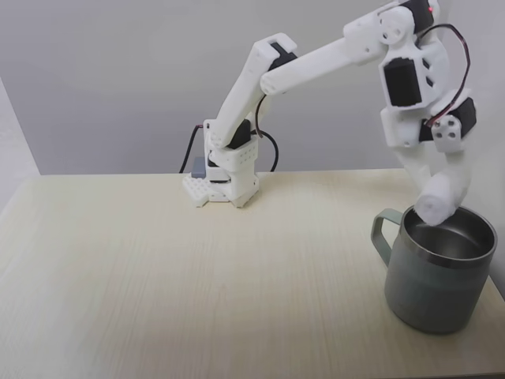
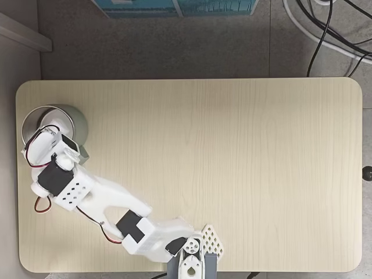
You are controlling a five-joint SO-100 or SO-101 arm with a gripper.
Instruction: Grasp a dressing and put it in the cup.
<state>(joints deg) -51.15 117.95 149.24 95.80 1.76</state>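
Now | gripper (image 1: 439, 197) clamps dressing (image 1: 435, 201) | over cup (image 1: 438, 280) rim

One of each: arm, dressing, cup, table.
One white arm (image 1: 316, 67) with one two-finger gripper (image 1: 442, 193), one white dressing (image 1: 436, 201) pinched between its fingers over the rim, one grey-green cup (image 1: 438, 272) with one loop handle (image 1: 384, 233), one pale wood table (image 2: 232, 163). Floor by the table: several cables (image 2: 325, 29), count unclear.
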